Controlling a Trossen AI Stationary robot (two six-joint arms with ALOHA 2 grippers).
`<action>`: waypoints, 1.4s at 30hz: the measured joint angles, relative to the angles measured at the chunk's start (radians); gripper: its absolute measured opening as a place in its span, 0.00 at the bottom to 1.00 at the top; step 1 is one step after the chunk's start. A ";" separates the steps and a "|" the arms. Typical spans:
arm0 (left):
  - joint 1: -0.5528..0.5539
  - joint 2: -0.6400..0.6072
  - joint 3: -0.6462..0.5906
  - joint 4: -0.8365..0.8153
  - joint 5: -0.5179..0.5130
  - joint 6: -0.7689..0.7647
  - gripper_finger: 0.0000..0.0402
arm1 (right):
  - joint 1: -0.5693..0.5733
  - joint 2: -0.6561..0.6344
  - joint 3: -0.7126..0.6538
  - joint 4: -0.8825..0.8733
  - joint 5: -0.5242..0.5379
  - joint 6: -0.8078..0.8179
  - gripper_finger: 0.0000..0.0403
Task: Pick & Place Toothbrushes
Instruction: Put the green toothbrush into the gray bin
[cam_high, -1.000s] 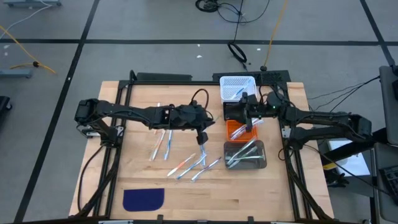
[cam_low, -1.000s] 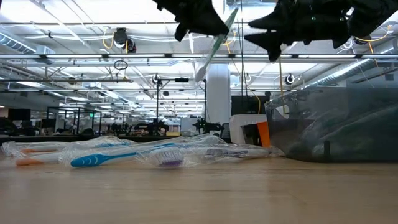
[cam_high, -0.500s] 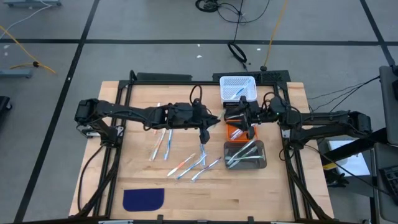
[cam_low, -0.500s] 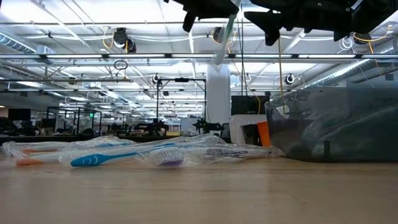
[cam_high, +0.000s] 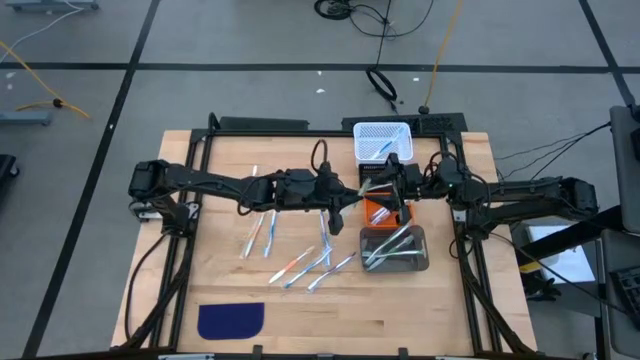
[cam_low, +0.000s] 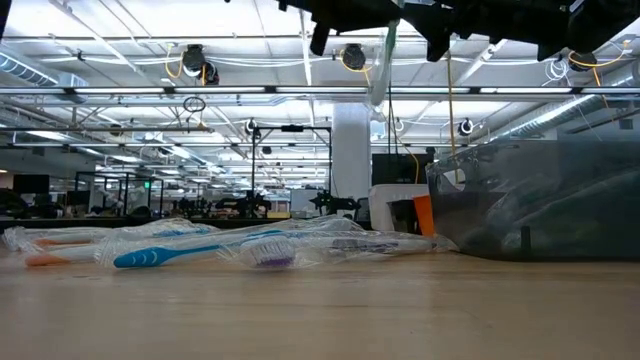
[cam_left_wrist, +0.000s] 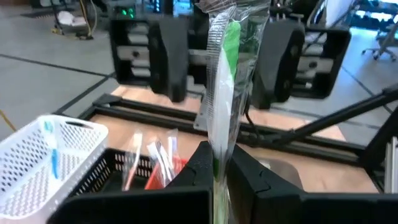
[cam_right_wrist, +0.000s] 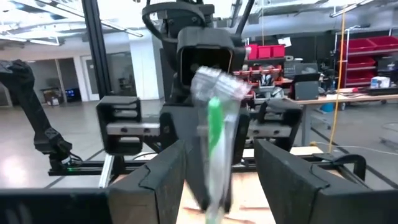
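One slim green toothbrush (cam_left_wrist: 225, 93) in crinkly clear wrap, clenched by left pincer (cam_left_wrist: 221, 171); right pincer (cam_right_wrist: 217, 180) spread.

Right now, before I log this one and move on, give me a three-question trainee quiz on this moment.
1. True or false: the left gripper is shut on the green wrapped toothbrush.
2. The right gripper is: A) open around the brush, B) shut on a bin, C) resting on the table.
3. Which bin holds a single blue toothbrush?

Key: 1 true. 2 A, fingers either side, not clamped. 3 the white mesh bin.
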 joint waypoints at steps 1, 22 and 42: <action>0.000 0.005 0.000 0.005 0.002 -0.002 0.04 | 0.002 0.000 0.000 -0.001 0.002 -0.007 0.45; 0.002 0.015 0.000 -0.003 -0.005 0.000 0.21 | 0.002 -0.003 0.000 -0.026 -0.032 -0.036 0.03; -0.036 -0.063 0.000 -0.210 0.019 0.034 0.22 | 0.396 -0.275 0.001 -0.430 0.314 -0.054 0.03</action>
